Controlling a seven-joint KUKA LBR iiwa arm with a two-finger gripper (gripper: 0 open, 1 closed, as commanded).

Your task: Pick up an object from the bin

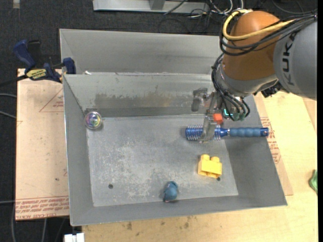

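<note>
blue blob (170, 190) sits loose at the front, with the yellow block (210, 166) a bit behind it. further back the blue brush (242, 132) lies flat on the right. the gripper (207, 131) is low at its bristle end, so i'd guess that's the pick. can't tell if it's open or closed. a marble (93, 120) is tucked in the far left corner.

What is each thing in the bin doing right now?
Hand: low over the brush, between its bristles and handle.
Brush: lying down, handle pointing to the right wall.
Yellow block: sitting alone on the floor, in front of the brush.
Blue lump: resting by the front wall.
Shiny ball: sitting in the back left corner of the bin.
</note>
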